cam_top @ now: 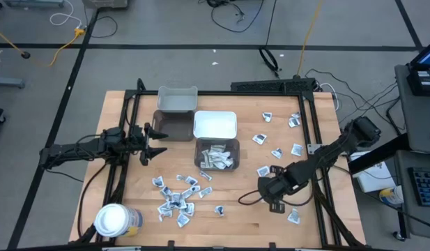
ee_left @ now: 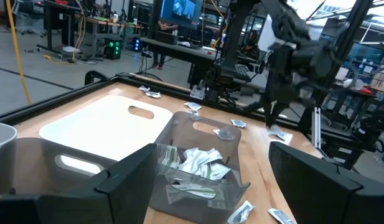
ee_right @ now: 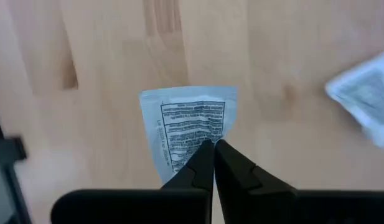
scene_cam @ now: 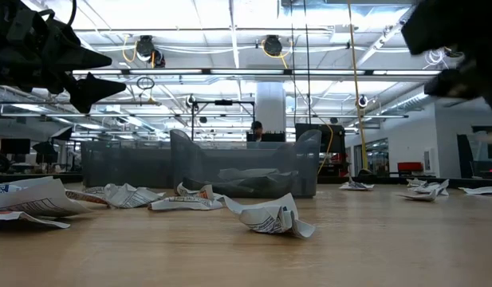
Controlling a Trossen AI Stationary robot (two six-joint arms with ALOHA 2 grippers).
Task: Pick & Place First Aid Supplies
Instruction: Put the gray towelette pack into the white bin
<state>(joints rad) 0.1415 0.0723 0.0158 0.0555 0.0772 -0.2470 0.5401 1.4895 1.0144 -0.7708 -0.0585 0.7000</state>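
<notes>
right gripper (ee_right: 211, 149): jaws pinched shut on the near edge of one white packet (ee_right: 188, 127), over bare wood at about 4 o'clock on the table (cam_top: 221, 223)
left gripper (cam_top: 150, 141): parked at 9 o'clock beside the bins, fingers spread wide, nothing in them
supplies: one loose cluster (cam_top: 178, 199) near 6 o'clock, more scattered (cam_top: 281, 136) around 2 o'clock, a few already in the clear bin (cam_top: 217, 154) at centre
handling: looks like thin paper, basically weightless, floppy and crinkly, probably slides on the wood
where to grab: an edge or raised corner, pinch hard; a flat middle gives nothing to bite
</notes>
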